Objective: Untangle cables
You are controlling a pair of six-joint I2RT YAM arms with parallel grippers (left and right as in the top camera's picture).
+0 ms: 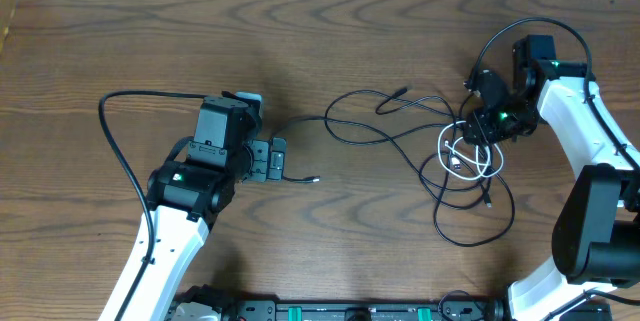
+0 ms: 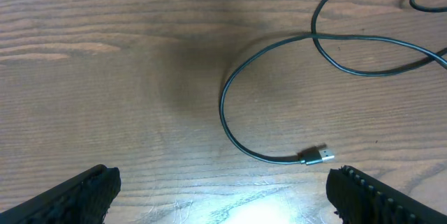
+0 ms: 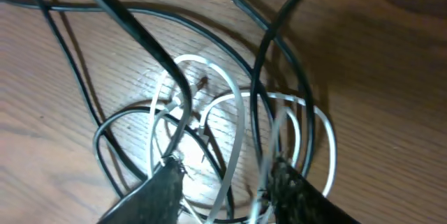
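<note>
The black cable (image 1: 372,144) runs in loose loops across the middle of the table, and its plug end (image 1: 314,178) lies just right of my left gripper (image 1: 272,159). In the left wrist view that gripper (image 2: 223,189) stands wide open above bare wood, the plug (image 2: 318,156) just beyond its right finger. The white cable (image 1: 468,156) is coiled in a small bundle, crossed by black loops. My right gripper (image 1: 480,126) is just above this bundle. In its wrist view the gripper (image 3: 227,172) is part open, white strands (image 3: 237,105) and black strands (image 3: 140,32) passing between the fingers, none clamped.
The brown wooden table (image 1: 330,31) fills the overhead view. A thicker black arm cable (image 1: 120,151) arcs left of the left arm. Black loops trail toward the front edge at right (image 1: 470,239). The right arm's white link (image 1: 600,191) stands at the right edge.
</note>
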